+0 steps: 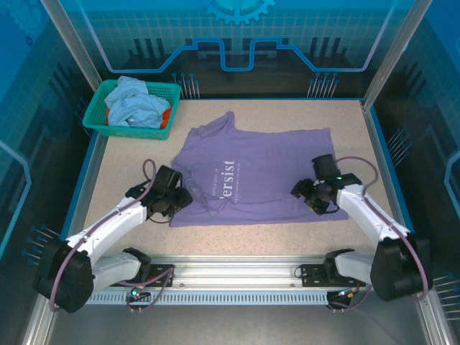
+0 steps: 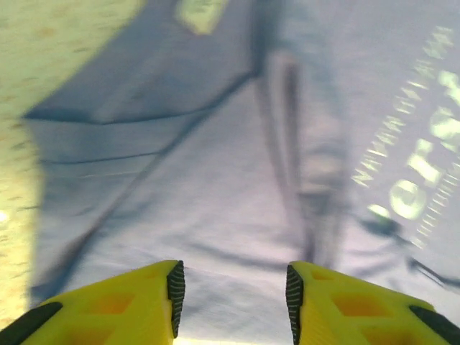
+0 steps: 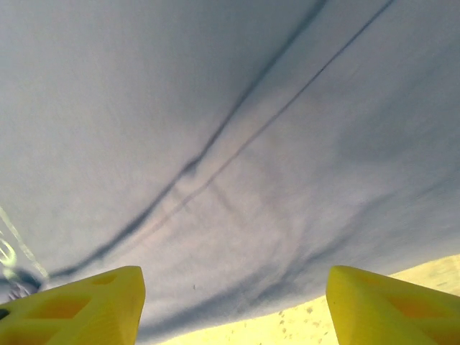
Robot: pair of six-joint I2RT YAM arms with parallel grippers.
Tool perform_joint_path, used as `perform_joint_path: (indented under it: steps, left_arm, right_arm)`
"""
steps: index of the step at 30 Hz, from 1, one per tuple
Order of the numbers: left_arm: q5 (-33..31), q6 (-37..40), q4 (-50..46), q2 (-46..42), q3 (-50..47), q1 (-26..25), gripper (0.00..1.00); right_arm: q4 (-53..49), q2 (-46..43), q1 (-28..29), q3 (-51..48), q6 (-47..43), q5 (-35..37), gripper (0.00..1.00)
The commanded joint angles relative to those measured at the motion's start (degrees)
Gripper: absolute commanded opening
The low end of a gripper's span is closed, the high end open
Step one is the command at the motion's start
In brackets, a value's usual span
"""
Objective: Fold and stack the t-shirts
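Note:
A lavender-purple t-shirt (image 1: 266, 169) with white chest lettering lies spread on the table, collar end to the left. My left gripper (image 1: 175, 199) hovers over its near-left part, jaws open above wrinkled cloth (image 2: 215, 215), nothing between them. At the shirt's near-right corner my right gripper (image 1: 307, 195) stands partly open over the hem (image 3: 237, 201). A light-blue t-shirt (image 1: 136, 102) is bunched in the teal basket, with a bit of the orange t-shirt (image 1: 166, 118) under it.
The teal mesh basket (image 1: 115, 128) sits at the far-left corner. Bare speckled tabletop (image 1: 237, 241) runs between the shirt and the near rail. Blue-framed side walls enclose the table.

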Motion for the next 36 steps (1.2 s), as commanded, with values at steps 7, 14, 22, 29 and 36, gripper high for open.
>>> perform_joint_path:
  steps: [7, 14, 22, 29, 36]
  left_arm:
    - [13.39, -1.63, 7.73, 8.16, 3.91, -3.70, 0.63]
    - [11.98, -0.47, 11.11, 13.78, 6.69, -3.77, 0.69]
    - [11.14, -0.83, 15.39, 16.99, 5.26, -4.21, 0.69]
    - [9.98, 0.48, 16.92, 18.81, 4.38, -5.45, 0.68]
    - [8.50, 2.60, 16.66, 19.00, 4.30, -5.50, 0.64]
  right_arm:
    - [-1.56, 7.68, -24.31, 3.17, -12.63, -5.35, 0.55]
    - [-0.01, 19.15, -29.21, 9.76, -17.25, -4.83, 0.59]
    - [-1.50, 23.96, -29.61, 16.08, -16.48, -0.97, 0.51]
    - [-3.08, 29.93, -28.01, 20.63, -16.61, 1.40, 0.41]
    - [-4.29, 35.74, -24.41, 23.46, -15.71, 3.48, 0.40]
